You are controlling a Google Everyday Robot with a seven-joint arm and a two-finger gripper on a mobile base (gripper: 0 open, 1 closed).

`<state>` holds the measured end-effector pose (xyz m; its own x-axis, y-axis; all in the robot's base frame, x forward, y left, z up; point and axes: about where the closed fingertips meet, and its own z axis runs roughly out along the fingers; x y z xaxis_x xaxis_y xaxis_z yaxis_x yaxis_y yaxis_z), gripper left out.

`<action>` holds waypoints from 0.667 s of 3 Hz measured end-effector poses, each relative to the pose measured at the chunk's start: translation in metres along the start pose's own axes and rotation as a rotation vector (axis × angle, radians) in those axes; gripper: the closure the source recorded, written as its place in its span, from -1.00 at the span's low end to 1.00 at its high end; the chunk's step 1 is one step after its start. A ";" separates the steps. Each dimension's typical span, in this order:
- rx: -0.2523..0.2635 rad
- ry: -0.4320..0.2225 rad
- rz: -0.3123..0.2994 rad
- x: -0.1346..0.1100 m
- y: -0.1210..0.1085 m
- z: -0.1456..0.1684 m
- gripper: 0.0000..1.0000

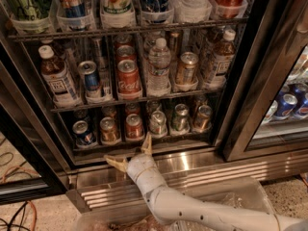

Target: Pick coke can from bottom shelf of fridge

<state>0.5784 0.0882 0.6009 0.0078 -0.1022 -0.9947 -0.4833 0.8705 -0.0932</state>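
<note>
The coke can (134, 126), small and red with a silver top, stands third from the left in the row of short cans on the bottom shelf (94, 146) of the fridge (246, 85). A blue can (83, 132) and a gold-brown can (109, 129) stand to its left. My gripper (131, 153) is open just below and in front of the shelf edge. One finger (147, 143) points up toward the coke can and the other (115, 162) spreads left over the steel base (202, 170). It holds nothing.
Silver and brown cans (180, 118) fill the right of the bottom row. The rack above holds bottles, a blue can and a larger Coca-Cola can (128, 78). A second glass door with blue cans (288, 105) is at the right. A clear plastic bin (226, 201) sits below my arm.
</note>
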 end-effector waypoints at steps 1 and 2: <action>-0.001 -0.003 -0.001 0.002 -0.002 0.010 -0.69; 0.006 -0.002 -0.004 0.003 -0.005 0.011 -0.68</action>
<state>0.5907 0.0889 0.5981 0.0119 -0.1046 -0.9944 -0.4777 0.8731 -0.0975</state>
